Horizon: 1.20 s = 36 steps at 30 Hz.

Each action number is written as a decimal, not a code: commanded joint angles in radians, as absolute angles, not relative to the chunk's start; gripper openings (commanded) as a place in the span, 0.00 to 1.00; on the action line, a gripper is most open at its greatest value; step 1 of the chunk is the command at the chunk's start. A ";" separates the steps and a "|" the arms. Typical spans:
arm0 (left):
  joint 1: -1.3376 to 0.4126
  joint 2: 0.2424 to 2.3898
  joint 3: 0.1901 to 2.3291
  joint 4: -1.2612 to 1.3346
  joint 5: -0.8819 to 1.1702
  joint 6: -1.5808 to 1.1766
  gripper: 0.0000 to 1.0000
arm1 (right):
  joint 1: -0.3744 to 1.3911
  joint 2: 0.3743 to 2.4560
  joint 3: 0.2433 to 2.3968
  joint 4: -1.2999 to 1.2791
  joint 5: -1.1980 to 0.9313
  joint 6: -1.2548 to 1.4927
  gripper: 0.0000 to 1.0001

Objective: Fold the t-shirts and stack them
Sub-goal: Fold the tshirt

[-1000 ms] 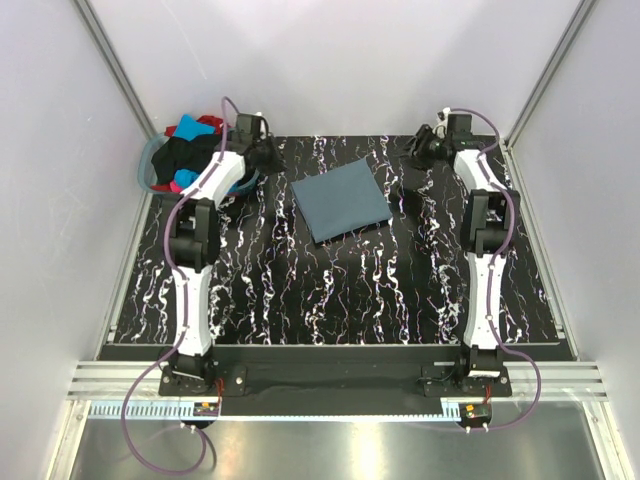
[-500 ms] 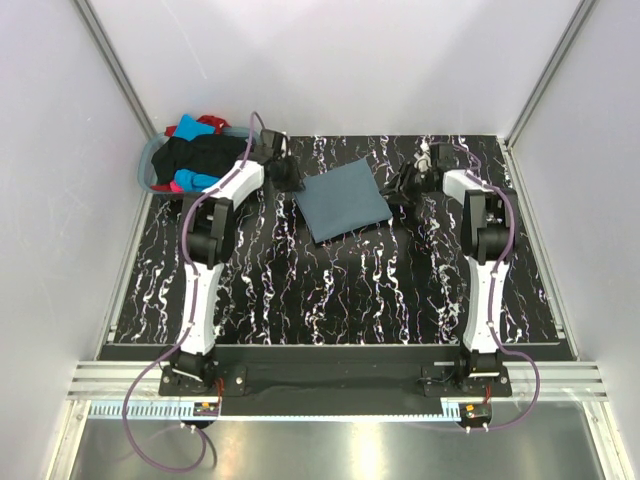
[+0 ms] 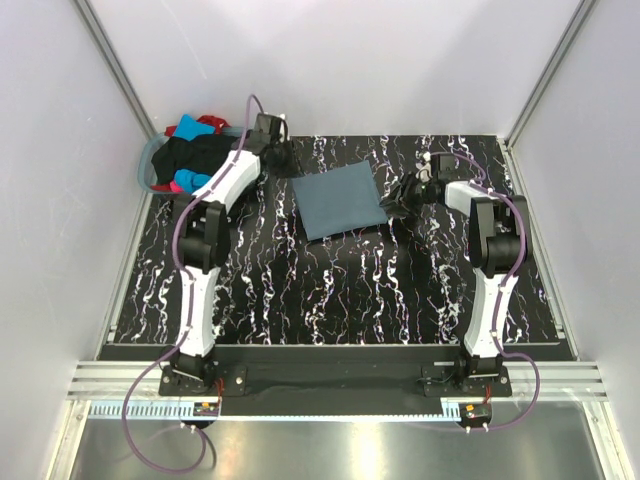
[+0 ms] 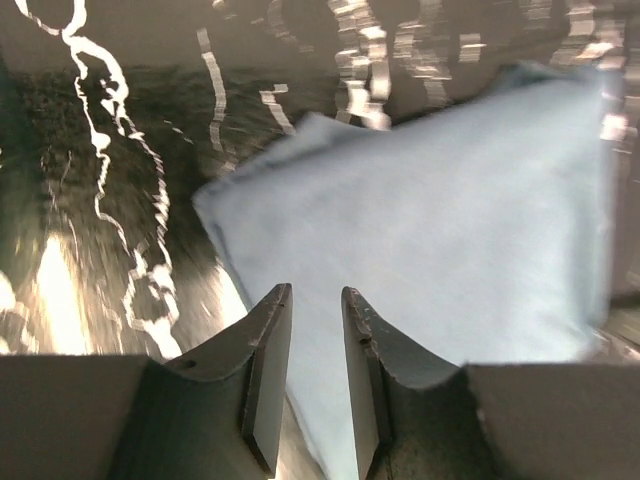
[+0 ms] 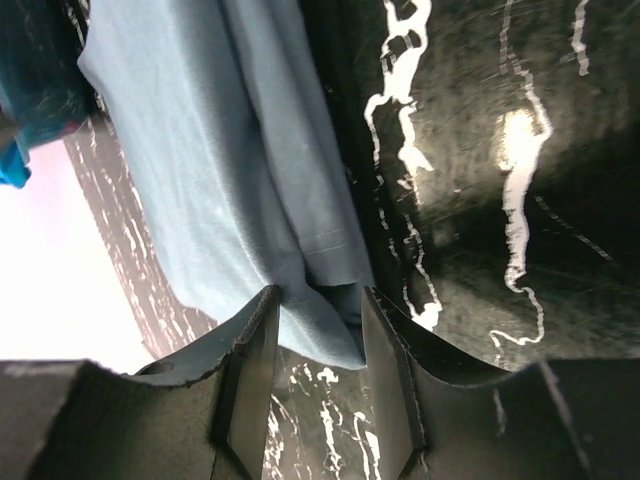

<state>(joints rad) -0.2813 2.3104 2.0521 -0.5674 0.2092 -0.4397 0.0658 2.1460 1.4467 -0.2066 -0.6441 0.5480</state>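
The dark, flat fingers (image 4: 266,372) of the left gripper (image 4: 315,296) stand only a narrow slit apart, and nothing is held between them; through the slit one sees the pale slate-blue cloth of the folded t-shirt (image 3: 340,200), over whose corner the tips hover. The right gripper (image 5: 318,302) has its fingers (image 5: 250,360) parted more widely, and the layered edge of the same t-shirt lies in this gap; if the pads already press the cloth I cannot tell, because the view is very close and steep. The fabric is soft and matte, with fine creases along the stacked folds, and it makes a neat, slightly turned rectangle. In the view from above, the left gripper is at the far left corner of this t-shirt and the right gripper is just beside its right edge. The t-shirt lies on a glossy black table (image 3: 330,290) with white marble-like veins, and the bare surface goes around it on all sides. Well to the left of the t-shirt, at the far left corner of the table, a round grey-blue basket (image 3: 147,170) holds a loose pile of other t-shirts (image 3: 197,155), mostly black, with turquoise, red and a little pink showing.
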 commanded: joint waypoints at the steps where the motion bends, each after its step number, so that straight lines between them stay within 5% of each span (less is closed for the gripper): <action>1: -0.311 2.129 1.992 -0.552 0.221 -0.429 0.34 | 0.068 2.085 1.456 -0.190 -0.614 0.549 0.45; 5: -0.348 2.123 1.893 -0.512 0.405 -0.499 0.34 | 0.057 2.097 1.567 -0.247 -0.681 0.557 0.48; 13: -0.437 2.189 1.825 -0.485 0.361 -0.495 0.35 | 0.077 2.152 1.601 -0.258 -0.767 0.480 0.51; 19: -0.419 2.194 1.741 -0.488 0.241 -0.474 0.35 | 0.077 2.218 1.571 -0.258 -0.752 0.488 0.31; 28: -0.411 2.168 1.746 -0.548 0.179 -0.430 0.35 | 0.075 2.128 1.520 -0.302 -0.634 0.463 0.27; 36: -0.408 2.135 1.781 -0.578 0.172 -0.417 0.37 | 0.074 2.007 1.581 -0.344 -0.621 0.488 0.38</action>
<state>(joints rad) -0.4122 2.2021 1.7355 -0.5671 0.1932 -0.4358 0.0685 2.1117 1.5177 -0.3443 -0.6212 0.4835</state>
